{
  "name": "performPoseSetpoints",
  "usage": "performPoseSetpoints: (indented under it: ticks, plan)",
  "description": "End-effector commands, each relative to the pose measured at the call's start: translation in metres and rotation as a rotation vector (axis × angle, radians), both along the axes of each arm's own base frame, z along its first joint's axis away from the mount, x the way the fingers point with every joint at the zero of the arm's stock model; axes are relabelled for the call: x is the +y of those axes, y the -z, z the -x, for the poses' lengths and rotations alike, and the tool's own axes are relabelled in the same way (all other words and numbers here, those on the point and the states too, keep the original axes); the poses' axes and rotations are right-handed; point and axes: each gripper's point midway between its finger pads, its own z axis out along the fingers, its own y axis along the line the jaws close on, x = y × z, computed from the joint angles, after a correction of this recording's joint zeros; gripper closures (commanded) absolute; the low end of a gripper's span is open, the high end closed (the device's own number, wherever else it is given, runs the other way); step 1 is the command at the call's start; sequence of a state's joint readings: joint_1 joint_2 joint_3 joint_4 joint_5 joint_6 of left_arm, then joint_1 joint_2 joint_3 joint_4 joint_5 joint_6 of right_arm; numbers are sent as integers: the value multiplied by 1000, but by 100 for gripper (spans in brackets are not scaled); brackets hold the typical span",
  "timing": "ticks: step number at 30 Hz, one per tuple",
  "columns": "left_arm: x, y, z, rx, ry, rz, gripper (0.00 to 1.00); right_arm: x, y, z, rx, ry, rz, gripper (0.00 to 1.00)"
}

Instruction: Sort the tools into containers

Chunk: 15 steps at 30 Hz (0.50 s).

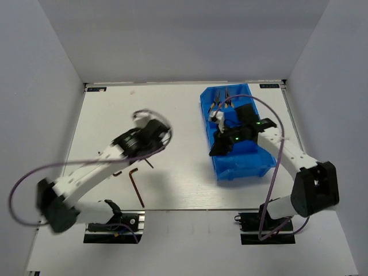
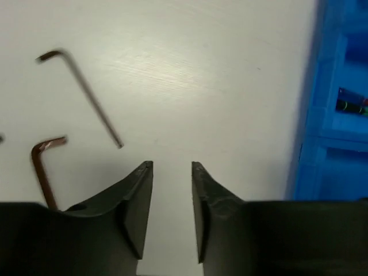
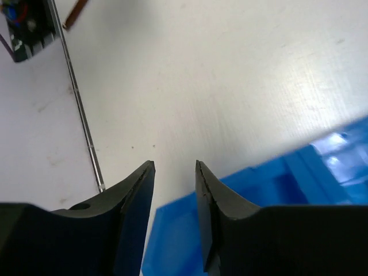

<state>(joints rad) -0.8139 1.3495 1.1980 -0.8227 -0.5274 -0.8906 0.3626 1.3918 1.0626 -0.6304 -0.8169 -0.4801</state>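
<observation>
A bright blue bin (image 1: pixel 244 164) with three compartments stands right of centre. Pliers with yellow-black handles (image 1: pixel 221 99) lie in its far compartment. A thin tool with green and red on it (image 2: pixel 351 107) shows in another compartment. Three dark L-shaped hex keys (image 2: pixel 81 94) (image 2: pixel 41 168) lie on the white table; a long hex key (image 1: pixel 137 185) is near the front edge. My left gripper (image 2: pixel 172 167) (image 1: pixel 161 132) hovers open and empty over bare table between the keys and the bin. My right gripper (image 3: pixel 174 165) (image 1: pixel 214 149) is open and empty over the bin's left wall (image 3: pixel 190 241).
White walls enclose the table on three sides. A metal rail (image 3: pixel 80 115) runs along the table's front edge, with the left arm's base mount (image 3: pixel 26 26) beyond it. A purple cable (image 1: pixel 276 172) loops from the right arm over the bin's right side.
</observation>
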Motion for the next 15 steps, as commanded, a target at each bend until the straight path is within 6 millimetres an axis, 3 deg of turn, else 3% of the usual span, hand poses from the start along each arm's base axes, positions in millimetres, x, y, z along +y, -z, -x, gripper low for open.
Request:
performPoseSetpoints:
  ticks: [1,3,4,6,7,8,9,10,11,12,13,15]
  plan:
    - [64,43,71,138,-311,124,54,31,29,-4,24,28,133,59]
    - [85,36,94,126,-381,224,52,55,30,-13,52,50,188,57]
    - [91,42,102,139,-389,230,52,74,45,1,92,1,236,56]
    - [102,41,113,148,-391,216,50,101,43,-13,108,23,255,55]
    - [102,28,111,124,-387,218,48,117,45,-4,102,-5,274,55]
    - [105,27,111,131,-394,187,46,125,72,-5,139,-9,331,52]
    - [110,27,118,161,-391,137,45,148,49,-20,101,12,288,50]
    - [109,16,114,152,-395,133,45,159,64,-19,97,17,329,50]
    - [111,17,113,161,-402,94,44,179,66,-20,92,15,330,50]
    - [111,15,114,169,-404,81,44,197,56,-21,73,10,310,50]
    - [114,9,114,163,-396,67,44,209,62,-26,83,38,327,47]
    - [116,3,111,139,-390,62,44,229,89,-11,98,-4,373,46]
